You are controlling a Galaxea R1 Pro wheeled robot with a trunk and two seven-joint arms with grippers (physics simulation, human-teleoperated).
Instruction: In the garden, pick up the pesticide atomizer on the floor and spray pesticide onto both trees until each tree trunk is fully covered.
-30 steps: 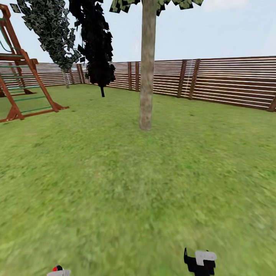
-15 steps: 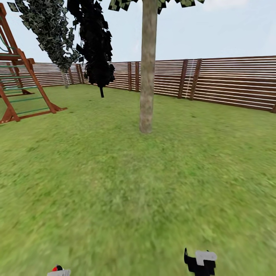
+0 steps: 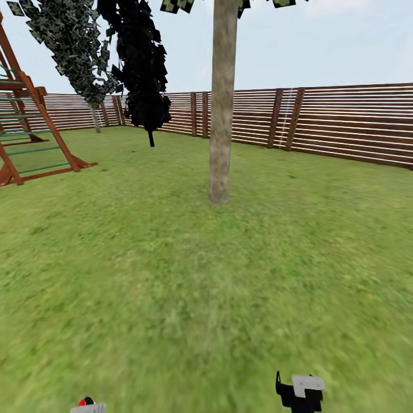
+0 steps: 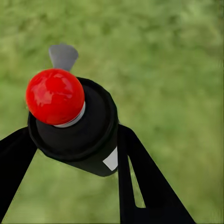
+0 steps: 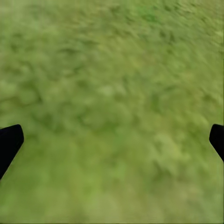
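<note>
1. At the far left of the head view the red-brown climbing frame [image 3: 34, 132] sits further toward the left edge than half a second ago, and less of it shows; the whole picture has shifted, so the camera has moved, not the frame.
2. Right of it, in the upper left, stand a mottled grey-green tree [image 3: 71, 51] and a narrow black cypress-like tree [image 3: 140, 63], both in front of the slatted wooden fence [image 3: 344, 123].
3. At the bottom left edge of the head view the cap of the pesticide atomizer [image 3: 87, 406] shows, unchanged in place from the earlier frames.
4. In the left wrist view the left gripper [image 4: 79, 144] has its black fingers [image 4: 140, 182] closed against the atomizer's dark body, one on each side, its red ball on top, above the grass.
5. Centre frame, the pale tree trunk [image 3: 221, 109] rises from the grass floor [image 3: 189, 275]; its base now lies slightly lower in the picture than before.
6. At the lower right the right gripper [image 3: 301, 393] hangs low over the grass; in the right wrist view its fingers [image 5: 9, 144] stand wide apart, holding nothing.
</note>
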